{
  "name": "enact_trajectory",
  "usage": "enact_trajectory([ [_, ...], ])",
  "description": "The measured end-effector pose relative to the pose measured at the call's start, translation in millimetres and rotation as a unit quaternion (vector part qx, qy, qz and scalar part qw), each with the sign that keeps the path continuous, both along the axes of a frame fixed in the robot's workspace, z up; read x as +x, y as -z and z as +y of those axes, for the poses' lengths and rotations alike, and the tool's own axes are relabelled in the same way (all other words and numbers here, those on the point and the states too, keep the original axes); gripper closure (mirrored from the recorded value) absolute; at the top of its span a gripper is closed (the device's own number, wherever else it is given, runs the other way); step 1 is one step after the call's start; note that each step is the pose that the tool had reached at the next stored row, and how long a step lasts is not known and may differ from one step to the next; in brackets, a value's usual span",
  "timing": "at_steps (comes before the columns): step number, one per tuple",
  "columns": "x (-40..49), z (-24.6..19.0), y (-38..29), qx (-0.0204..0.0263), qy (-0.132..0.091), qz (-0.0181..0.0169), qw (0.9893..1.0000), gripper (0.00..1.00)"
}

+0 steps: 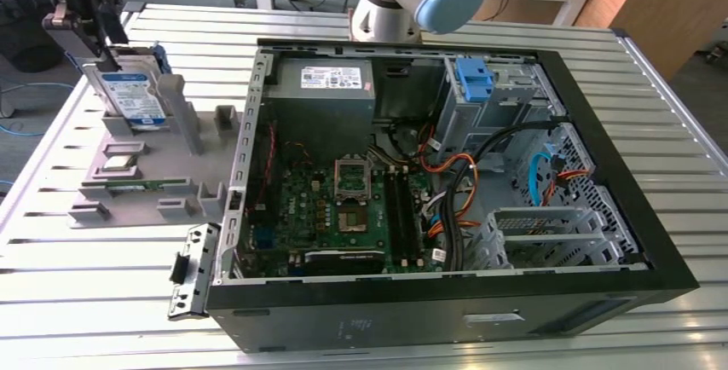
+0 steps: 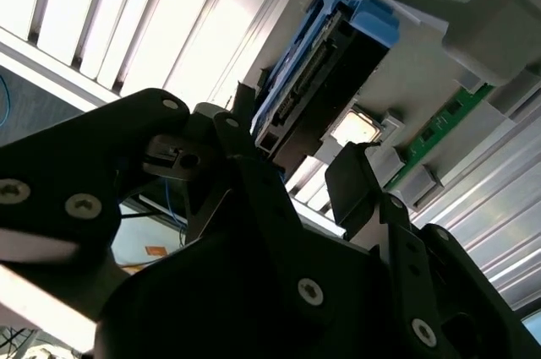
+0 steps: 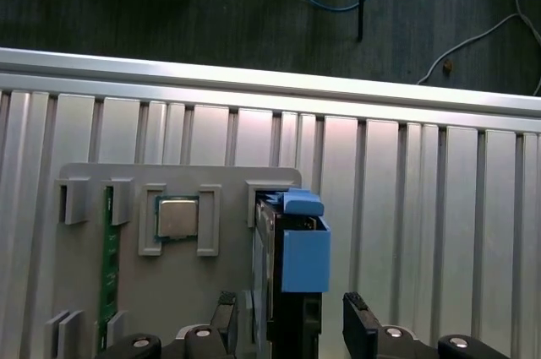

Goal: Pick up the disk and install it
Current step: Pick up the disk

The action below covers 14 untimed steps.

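My pincer [image 3: 292,323] stands wide. Its two black fingers [image 3: 359,325] sit one to each side of the disk [image 3: 303,249], a flat silver hard drive with a white-and-blue label and blue plastic rails, and touch neither face as far as I can see. The disk stands on edge in a slot of the grey plastic holder plate [image 3: 169,177], at the exterior view's upper left. It is well apart from the open black computer case [image 1: 455,302] that takes up the middle of that view. The plate lies on the slatted aluminium desk [image 3: 423,207].

I judge the step in hand to be the grasp. To do it well I'd want the fingers centred across the drive's thickness, so both pads meet its flat faces together and don't tip it in the slot. The pads should bear evenly, not on the blue tab alone, which I expect would flex. The square silver chip [image 3: 176,217] and the green memory stick [image 3: 107,258] sit in neighbouring pockets, near enough that a skewed approach risks a knock. How far down the drive the fingers reach I cannot tell.
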<state>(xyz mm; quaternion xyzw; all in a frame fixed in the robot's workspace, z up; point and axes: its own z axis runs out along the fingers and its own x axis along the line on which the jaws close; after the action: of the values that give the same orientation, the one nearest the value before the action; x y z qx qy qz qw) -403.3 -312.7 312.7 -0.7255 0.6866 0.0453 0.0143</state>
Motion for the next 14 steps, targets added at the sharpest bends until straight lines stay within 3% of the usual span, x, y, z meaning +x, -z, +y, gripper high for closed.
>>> enact_trajectory([
  [4,0.5,2.0,3.1,-0.0011,0.000,-0.0001,1.0000,0.39],
  [14,0.5,2.1,12.2,-0.0015,0.000,0.0000,1.0000,0.39],
])
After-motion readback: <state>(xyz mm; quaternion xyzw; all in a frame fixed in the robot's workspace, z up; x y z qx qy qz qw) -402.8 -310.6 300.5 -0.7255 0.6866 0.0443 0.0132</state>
